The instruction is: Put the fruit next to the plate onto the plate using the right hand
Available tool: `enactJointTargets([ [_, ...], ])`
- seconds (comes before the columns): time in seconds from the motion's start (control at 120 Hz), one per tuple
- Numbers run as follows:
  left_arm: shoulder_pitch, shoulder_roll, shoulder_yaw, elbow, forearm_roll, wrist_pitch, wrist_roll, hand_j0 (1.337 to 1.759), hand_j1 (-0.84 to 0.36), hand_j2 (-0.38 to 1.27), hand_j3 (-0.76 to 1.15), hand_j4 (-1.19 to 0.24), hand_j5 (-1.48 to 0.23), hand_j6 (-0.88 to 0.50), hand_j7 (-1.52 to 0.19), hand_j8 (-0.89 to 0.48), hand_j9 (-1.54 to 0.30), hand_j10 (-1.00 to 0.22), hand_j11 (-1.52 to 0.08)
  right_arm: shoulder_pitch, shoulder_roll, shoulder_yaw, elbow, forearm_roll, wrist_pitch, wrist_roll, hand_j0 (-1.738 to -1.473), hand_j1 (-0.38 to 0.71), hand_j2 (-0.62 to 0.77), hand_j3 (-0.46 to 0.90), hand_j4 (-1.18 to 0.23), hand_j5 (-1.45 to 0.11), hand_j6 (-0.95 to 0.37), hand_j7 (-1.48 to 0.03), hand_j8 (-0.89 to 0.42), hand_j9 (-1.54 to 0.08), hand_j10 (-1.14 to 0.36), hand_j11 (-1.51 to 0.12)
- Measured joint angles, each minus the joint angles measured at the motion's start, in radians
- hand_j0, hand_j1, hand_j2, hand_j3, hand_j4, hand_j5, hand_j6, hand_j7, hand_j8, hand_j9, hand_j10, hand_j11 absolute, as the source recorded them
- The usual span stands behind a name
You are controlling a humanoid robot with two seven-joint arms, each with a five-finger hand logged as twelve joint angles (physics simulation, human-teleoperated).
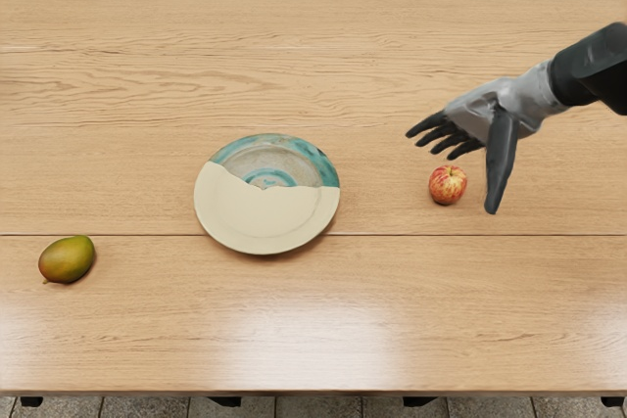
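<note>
I have the right hand (478,130) out over the table (323,325), to the right of the plate (257,226) and a little farther back from it. Its arm comes in from the right edge. The hand is released: four dark fingers (431,131) fan out toward the plate, the thumb (500,171) hangs down, and nothing is in the grasp. I read that spread as a pre-grasp shape, wide enough to close around a small round fruit.

The apple (448,184) is my target. It sits on the bare wood to the right of the plate, apart from its rim and not touching it. The thumb drops just on the apple's far side from the plate, and the fingers are above and behind it. From this view I cannot tell whether the thumb touches the apple; it looks close but clear.

The apple is small and round, red with yellowish patches, and has a slight dip at the top. I expect it to roll if nudged, so I would close the fingers evenly.

A mango (67,258), green going to orange, lies well to the left of the plate and nearer the front edge. It is on the far side from this hand, so I leave it alone.

The plate is shallow, cream on its near half and teal-glazed on its far half, and nothing lies on it. The left arm is out of my view
</note>
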Motion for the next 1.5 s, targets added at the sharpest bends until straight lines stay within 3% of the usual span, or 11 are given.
enactJointTargets([
  [0.142, 0.000, 0.000, 0.000, 0.000, 0.000, 0.000, 0.000, 1.658, 0.35, 0.00, 0.00, 0.00, 0.00, 0.00, 0.00, 0.00, 0.00, 0.00, 0.00, 0.115, -0.005, -0.153, 0.129, -0.128, -0.189, 0.000, -1.658, -0.35, 0.00, 0.00, 0.00, 0.00, 0.00, 0.00, 0.00, 0.00, 0.00, 0.00],
  [0.25, 0.000, 0.000, 0.000, 0.000, 0.000, 0.000, 0.000, 1.658, 0.35, 0.00, 0.00, 0.00, 0.00, 0.00, 0.00, 0.00, 0.00, 0.00, 0.00, 0.151, 0.043, -0.256, 0.164, -0.213, -0.361, 0.000, -1.658, -0.35, 0.00, 0.00, 0.00, 0.00, 0.00, 0.00, 0.00, 0.00, 0.00, 0.00],
  [0.4, 0.000, 0.000, 0.000, 0.000, 0.000, 0.000, 0.000, 1.658, 0.35, 0.00, 0.00, 0.00, 0.00, 0.00, 0.00, 0.00, 0.00, 0.00, 0.00, 0.166, 0.063, -0.296, 0.248, -0.320, -0.543, 0.000, -1.658, -0.35, 0.00, 0.00, 0.00, 0.00, 0.00, 0.00, 0.00, 0.00, 0.00, 0.00],
  [0.608, 0.000, 0.000, 0.000, 0.000, 0.000, 0.000, 0.000, 1.658, 0.35, 0.00, 0.00, 0.00, 0.00, 0.00, 0.00, 0.00, 0.00, 0.00, 0.00, 0.032, 0.135, -0.280, 0.292, -0.549, -0.803, 0.000, -1.658, -0.35, 0.00, 0.00, 0.00, 0.00, 0.00, 0.00, 0.00, 0.00, 0.00, 0.00],
  [0.892, 0.000, 0.000, 0.000, 0.000, 0.000, 0.000, 0.000, 1.658, 0.35, 0.00, 0.00, 0.00, 0.00, 0.00, 0.00, 0.00, 0.00, 0.00, 0.00, -0.101, 0.159, -0.279, 0.310, -0.653, -0.938, 0.000, -1.658, -0.33, 0.00, 0.00, -0.02, -0.02, -0.02, -0.02, -0.02, -0.02, -0.02, -0.02],
  [1.075, 0.000, 0.000, 0.000, 0.000, 0.000, 0.000, 0.000, 1.658, 0.35, 0.00, 0.00, 0.00, 0.00, 0.00, 0.00, 0.00, 0.00, 0.00, 0.00, -0.149, 0.159, -0.282, 0.314, -0.679, -1.012, 0.000, -1.658, -0.25, -0.02, 0.00, -0.09, -0.11, -0.09, -0.11, -0.09, -0.11, -0.09, -0.11],
  [1.2, 0.000, 0.000, 0.000, 0.000, 0.000, 0.000, 0.000, 1.658, 0.35, 0.00, 0.00, 0.00, 0.00, 0.00, 0.00, 0.00, 0.00, 0.00, 0.00, -0.160, 0.160, -0.279, 0.314, -0.687, -1.038, 0.000, -1.658, -0.26, -0.01, 0.00, -0.08, -0.10, -0.08, -0.10, -0.08, -0.10, -0.08, -0.10],
  [1.5, 0.000, 0.000, 0.000, 0.000, 0.000, 0.000, 0.000, 1.658, 0.35, 0.00, 0.00, 0.00, 0.00, 0.00, 0.00, 0.00, 0.00, 0.00, 0.00, -0.230, 0.169, -0.289, 0.289, -0.820, -1.152, 0.000, -1.658, -0.17, -0.03, 0.00, -0.15, -0.20, -0.16, -0.20, -0.15, -0.20, -0.15, -0.20],
])
